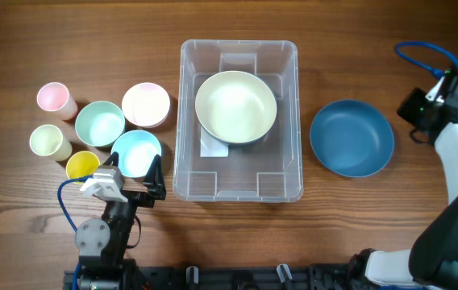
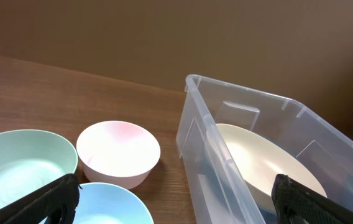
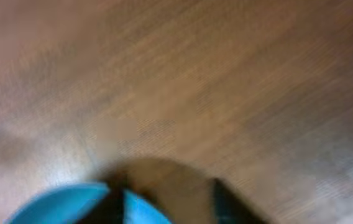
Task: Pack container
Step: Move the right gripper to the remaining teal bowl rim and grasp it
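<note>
While inside one container (image 1: 289, 60), one bowl (image 1: 235, 106)

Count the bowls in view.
5: cream bowl inside the container; dark blue bowl right of it; mint bowl, pink bowl and light blue bowl clustered left of it. Nested ones may be hidden.

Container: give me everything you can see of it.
The container is a large clear plastic bin, rectangular with rounded corners and moulded recesses in its walls. It stands upright and lidless on the table. A cream bowl lies inside, towards the far end, partly over a white label on the base.
</note>
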`<state>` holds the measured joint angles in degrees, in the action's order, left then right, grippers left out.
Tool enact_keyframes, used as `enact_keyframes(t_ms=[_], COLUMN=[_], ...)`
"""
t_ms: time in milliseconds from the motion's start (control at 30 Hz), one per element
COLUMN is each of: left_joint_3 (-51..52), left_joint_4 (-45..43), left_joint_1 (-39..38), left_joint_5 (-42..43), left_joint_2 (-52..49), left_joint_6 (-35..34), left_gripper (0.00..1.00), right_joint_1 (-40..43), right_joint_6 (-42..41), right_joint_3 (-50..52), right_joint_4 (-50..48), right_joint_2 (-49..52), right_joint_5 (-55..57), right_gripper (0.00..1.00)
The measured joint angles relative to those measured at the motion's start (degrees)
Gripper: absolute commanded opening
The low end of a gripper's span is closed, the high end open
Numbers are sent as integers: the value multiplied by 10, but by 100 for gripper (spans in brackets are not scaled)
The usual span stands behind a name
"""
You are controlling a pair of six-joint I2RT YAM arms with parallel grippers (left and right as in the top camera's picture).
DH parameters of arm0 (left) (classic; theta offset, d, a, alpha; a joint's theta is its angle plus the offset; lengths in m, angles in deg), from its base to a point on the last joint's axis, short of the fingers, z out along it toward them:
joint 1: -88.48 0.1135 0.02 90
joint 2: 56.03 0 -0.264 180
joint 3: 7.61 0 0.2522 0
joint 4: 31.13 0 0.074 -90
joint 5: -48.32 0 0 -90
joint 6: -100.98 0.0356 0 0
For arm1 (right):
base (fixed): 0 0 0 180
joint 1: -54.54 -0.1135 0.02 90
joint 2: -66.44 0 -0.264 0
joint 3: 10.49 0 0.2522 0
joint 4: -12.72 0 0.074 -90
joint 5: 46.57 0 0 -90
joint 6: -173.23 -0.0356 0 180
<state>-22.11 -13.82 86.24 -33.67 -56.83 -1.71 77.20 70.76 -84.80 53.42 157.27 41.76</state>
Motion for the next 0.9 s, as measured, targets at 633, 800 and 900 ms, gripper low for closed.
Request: enact_keyframes(t_ms=[633, 800, 900], left_joint_3=[0, 0, 0], left_joint_4=[0, 0, 0], left_joint_1=[0, 0, 0], left_joint_5=[0, 0, 0], left_joint_2=[0, 0, 0], left_joint_6=[0, 0, 0], left_gripper=[100, 100, 100], right_joint_1=[7, 7, 7], right_joint_6=[71, 69, 65], right_joint_3=[57, 61, 61], right_joint_4=[63, 52, 49], right_joint_2=[25, 50, 66], right_joint_5=[-35, -35, -35], right_gripper=[50, 38, 34])
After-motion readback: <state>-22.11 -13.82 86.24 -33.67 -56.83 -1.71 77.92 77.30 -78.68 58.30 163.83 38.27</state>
